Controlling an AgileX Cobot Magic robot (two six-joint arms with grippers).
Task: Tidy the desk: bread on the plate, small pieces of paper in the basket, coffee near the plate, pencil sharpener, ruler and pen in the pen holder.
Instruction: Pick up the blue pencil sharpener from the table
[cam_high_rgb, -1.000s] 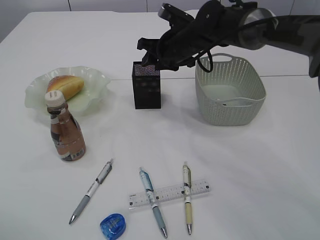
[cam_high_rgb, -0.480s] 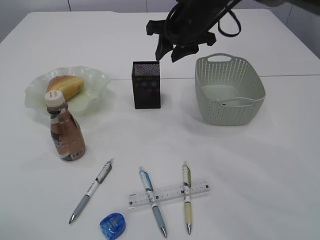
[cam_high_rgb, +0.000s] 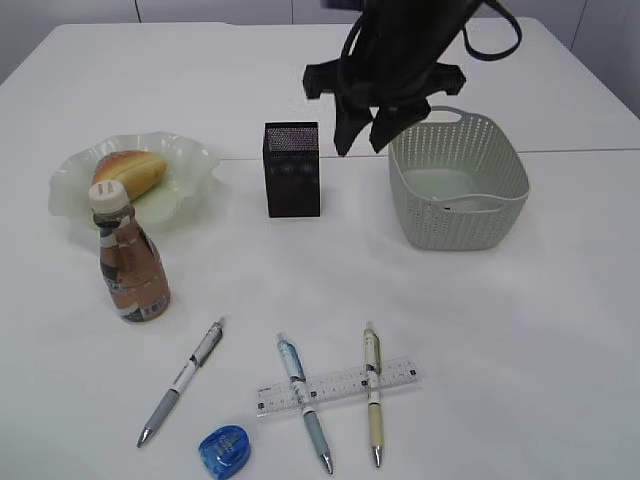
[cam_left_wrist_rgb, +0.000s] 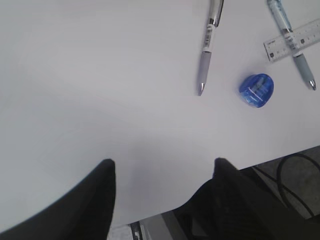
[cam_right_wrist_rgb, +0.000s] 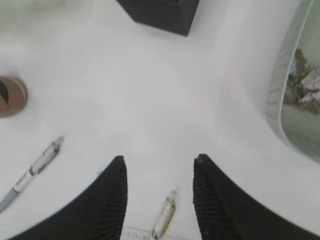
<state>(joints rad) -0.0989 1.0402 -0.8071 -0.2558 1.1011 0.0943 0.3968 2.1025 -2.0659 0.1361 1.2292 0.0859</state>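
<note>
The bread (cam_high_rgb: 128, 171) lies on the pale green plate (cam_high_rgb: 190, 160), and the coffee bottle (cam_high_rgb: 130, 264) stands just in front of it. The black pen holder (cam_high_rgb: 292, 170) stands mid-table, the grey basket (cam_high_rgb: 460, 195) to its right with paper scraps (cam_right_wrist_rgb: 306, 85) inside. Three pens (cam_high_rgb: 181, 382) (cam_high_rgb: 303, 401) (cam_high_rgb: 373, 393), a clear ruler (cam_high_rgb: 338, 386) and a blue pencil sharpener (cam_high_rgb: 224, 451) lie at the front. My right gripper (cam_high_rgb: 362, 135) hangs open and empty between holder and basket, high above the table. My left gripper (cam_left_wrist_rgb: 162, 162) is open and empty over the table's near edge.
The table's front edge (cam_left_wrist_rgb: 280, 152) runs just past the sharpener (cam_left_wrist_rgb: 256, 90) in the left wrist view, with cables below it. A seam line crosses the table behind the holder and basket.
My right arm has swung from over the pen holder toward the right and near side, and now points down between the holder and the basket. Nothing on the table moved.
</note>
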